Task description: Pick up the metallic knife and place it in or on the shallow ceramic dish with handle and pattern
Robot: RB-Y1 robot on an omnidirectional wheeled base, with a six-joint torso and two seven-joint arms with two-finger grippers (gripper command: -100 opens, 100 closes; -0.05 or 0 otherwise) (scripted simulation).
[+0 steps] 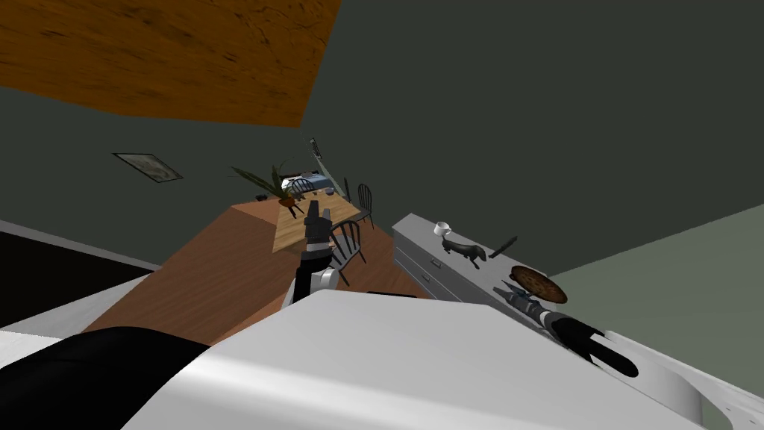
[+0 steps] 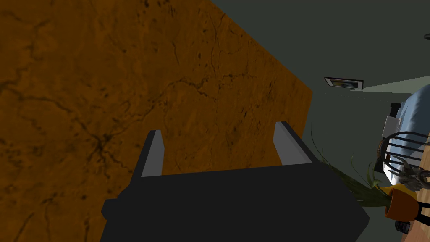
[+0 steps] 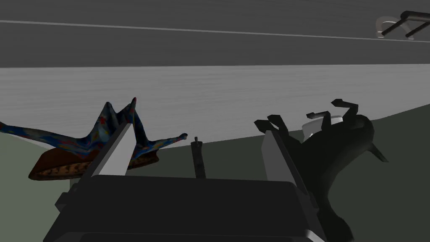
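A thin dark knife (image 1: 503, 246) lies on top of a grey dresser (image 1: 425, 261), between a black dog figurine (image 1: 466, 252) and a round brown patterned dish (image 1: 539, 284). My right gripper (image 1: 512, 288) hovers at the dish's near edge, open. In the right wrist view the knife (image 3: 198, 157) lies ahead, in line with the gap of the right gripper (image 3: 197, 128), apart from both fingers. The blue-patterned dish (image 3: 84, 147) is by one finger and the dog figurine (image 3: 336, 138) by the other. My left gripper (image 2: 219, 128) is open and empty, raised ahead of me (image 1: 317, 213).
A white cup (image 1: 442, 228) stands at the dresser's far end, beyond the dog. Farther off is a wooden dining table (image 1: 298, 224) with dark chairs (image 1: 348, 242) and a potted plant (image 1: 280, 187). The floor is brown wood.
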